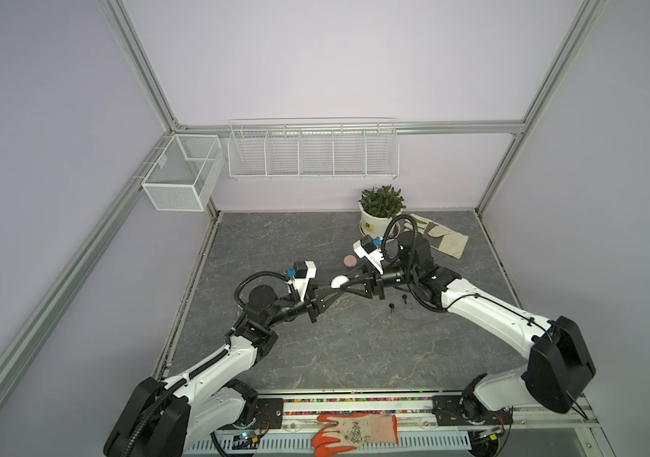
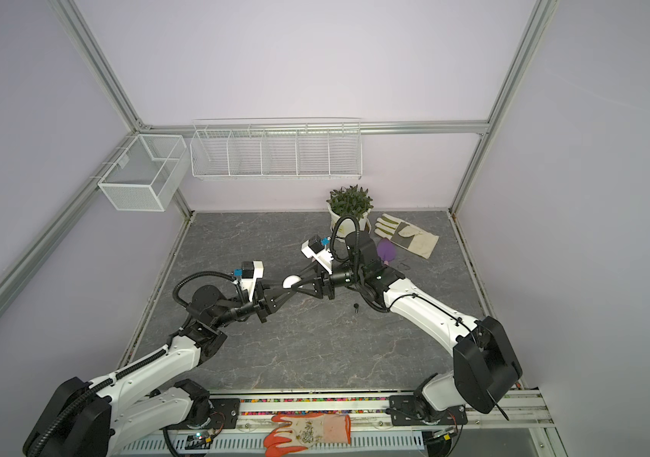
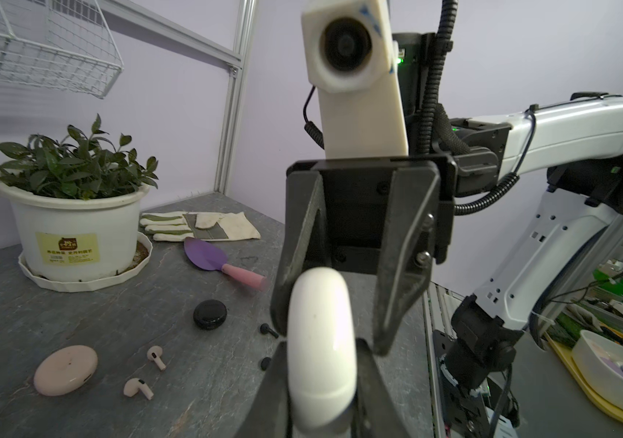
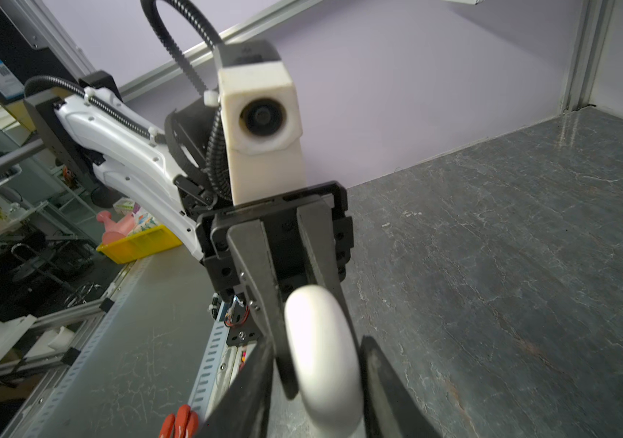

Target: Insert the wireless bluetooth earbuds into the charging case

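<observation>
The left gripper (image 3: pixel 321 345) pinched the white case (image 1: pixel 340 281) tight and held it up off the table (image 1: pixel 315 356). The right gripper (image 4: pixel 319 341) faced it nose to nose, with its jaws apart on both sides of the same case, but I could not tell if they touched it. Down below the grippers lay two black earbuds (image 1: pixel 392 308) near the right one, and two pale earbuds (image 3: pixel 156 356) farther off beside a pink case (image 3: pixel 65 369).

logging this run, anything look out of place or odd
An orange glove lies on the front rail, off the table, which looks stray. Loose earbuds on the table fit the task.
</observation>
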Robot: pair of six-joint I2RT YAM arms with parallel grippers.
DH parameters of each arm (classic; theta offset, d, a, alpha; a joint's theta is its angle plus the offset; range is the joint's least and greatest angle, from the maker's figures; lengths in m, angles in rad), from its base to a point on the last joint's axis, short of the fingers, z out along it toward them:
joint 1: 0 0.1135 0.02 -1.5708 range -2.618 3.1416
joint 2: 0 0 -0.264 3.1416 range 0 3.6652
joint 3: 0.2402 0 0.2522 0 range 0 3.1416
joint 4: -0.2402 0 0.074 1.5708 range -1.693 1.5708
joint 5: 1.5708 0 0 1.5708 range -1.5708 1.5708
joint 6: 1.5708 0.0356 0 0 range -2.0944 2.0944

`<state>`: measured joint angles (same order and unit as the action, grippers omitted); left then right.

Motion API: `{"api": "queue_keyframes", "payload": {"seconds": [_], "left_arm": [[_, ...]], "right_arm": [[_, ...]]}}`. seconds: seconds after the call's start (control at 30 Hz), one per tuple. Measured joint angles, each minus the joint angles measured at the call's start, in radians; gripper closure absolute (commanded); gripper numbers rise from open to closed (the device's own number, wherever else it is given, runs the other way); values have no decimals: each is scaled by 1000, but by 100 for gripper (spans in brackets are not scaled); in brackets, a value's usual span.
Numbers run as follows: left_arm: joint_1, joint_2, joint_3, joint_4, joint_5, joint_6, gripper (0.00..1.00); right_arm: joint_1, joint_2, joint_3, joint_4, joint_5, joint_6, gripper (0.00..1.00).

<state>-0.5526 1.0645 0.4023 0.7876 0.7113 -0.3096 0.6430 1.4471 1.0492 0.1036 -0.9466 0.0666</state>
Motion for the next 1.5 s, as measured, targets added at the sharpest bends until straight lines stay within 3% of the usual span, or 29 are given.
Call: {"api": "queue_keyframes", "payload": {"seconds": [0.23,0.53,0.87,1.3,1.5], "left_arm": [[0,-4,0,0,-19,12,100],[0,-12,0,9,-18,16,100],[0,-13,0,23,-15,16,100],[0,-14,0,22,-10,16,100],[0,-14,0,14,-8,15,100]], "right_arm": [[-13,-22,5,-71,-2,10,47],[-20,-22,28,-69,-14,68,55],[-21,-18,47,-39,-21,106,56],[-20,3,55,-17,-15,121,71],[-19,3,55,-22,-9,76,72]]}}
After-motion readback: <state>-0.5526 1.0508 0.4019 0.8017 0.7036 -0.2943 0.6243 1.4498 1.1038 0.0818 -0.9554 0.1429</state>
